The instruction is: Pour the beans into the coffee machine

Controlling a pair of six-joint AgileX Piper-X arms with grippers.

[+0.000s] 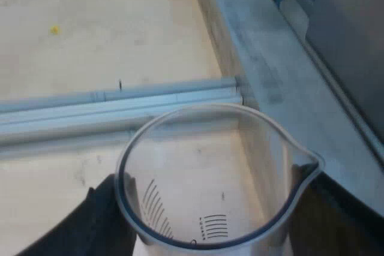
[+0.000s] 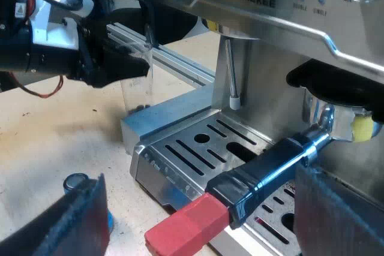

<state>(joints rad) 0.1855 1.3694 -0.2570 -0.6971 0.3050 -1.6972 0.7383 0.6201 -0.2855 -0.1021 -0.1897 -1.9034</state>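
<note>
Left wrist view: left end effector [image 1: 213, 223] pinches the measuring glass [image 1: 264, 160] upright, fingers [image 1: 102, 226] on either side. A few dark beans seen inside. Its spout faces the espresso machine [image 1: 348, 40], with the worktop [image 1: 108, 46] below.

Right wrist view: right end effector [image 2: 210, 214] is spread and empty, at the locked holder's handle [image 2: 270, 166]. The glass hangs low beside the drip tray [image 2: 198, 142]. The hopper is probably above, so lift first. The left arm has it.

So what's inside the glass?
The glass holds a few dark beans: through its clear wall I see them, its printed lines and the table. Its bottom is in sight, below the left gripper's fingers.
</note>
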